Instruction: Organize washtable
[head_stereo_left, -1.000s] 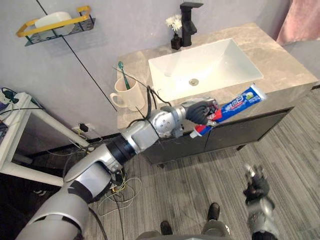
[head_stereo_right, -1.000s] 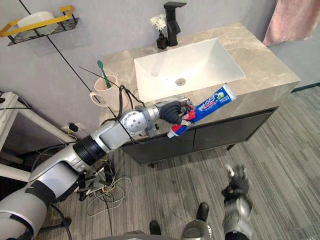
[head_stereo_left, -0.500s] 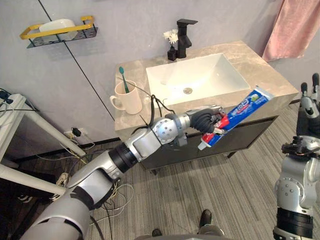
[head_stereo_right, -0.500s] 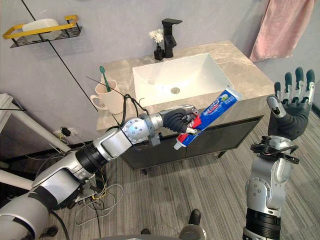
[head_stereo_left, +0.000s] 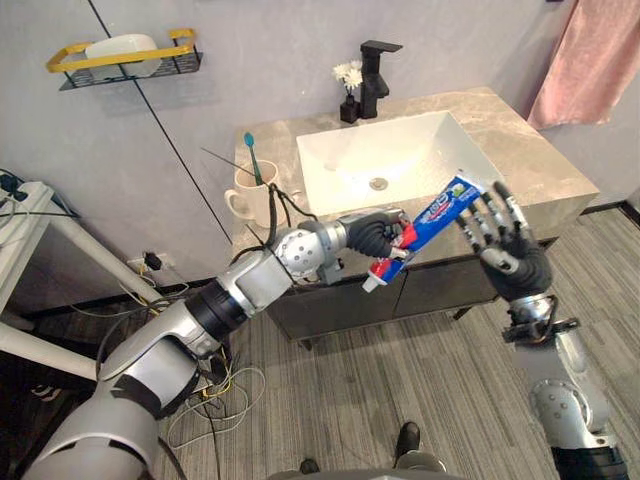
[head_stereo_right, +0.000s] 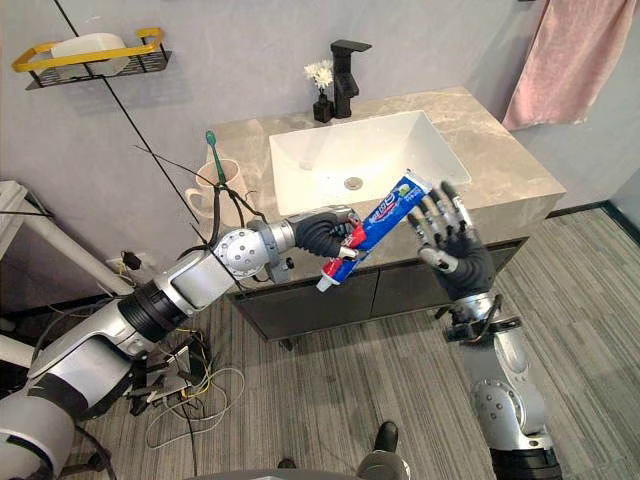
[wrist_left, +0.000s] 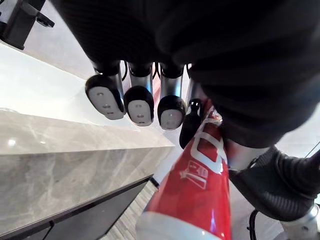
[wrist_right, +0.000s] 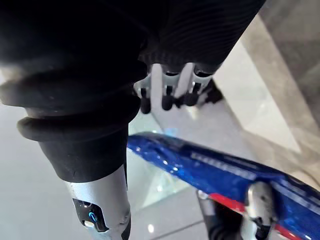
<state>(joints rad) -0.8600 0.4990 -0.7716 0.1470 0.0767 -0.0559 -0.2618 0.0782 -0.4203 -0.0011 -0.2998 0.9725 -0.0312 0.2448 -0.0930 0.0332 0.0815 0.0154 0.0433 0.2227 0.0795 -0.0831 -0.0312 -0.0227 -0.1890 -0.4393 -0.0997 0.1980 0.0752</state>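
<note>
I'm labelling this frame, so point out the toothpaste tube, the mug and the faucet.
toothpaste tube (head_stereo_left: 438, 212), left eye view, on its blue body.
mug (head_stereo_left: 244, 201), left eye view, on its side wall.
faucet (head_stereo_left: 375, 80), left eye view, on its black upright body.

The left arm (head_stereo_left: 240, 295) is extended forward and across toward the right. The left hand (head_stereo_left: 375, 235) is closed, its fingers (wrist_left: 140, 102) and thumb curled round the lower part of a toothpaste tube (head_stereo_left: 440, 208), which is held slanting upward. The right arm (head_stereo_left: 565, 400) is held up from the lower right, forearm nearly upright. The right hand (head_stereo_left: 512, 255) is spread, its fingers (wrist_right: 167, 85) straight and fanned, with the tips just beside the tube's upper end. Whether they touch it cannot be told.
</note>
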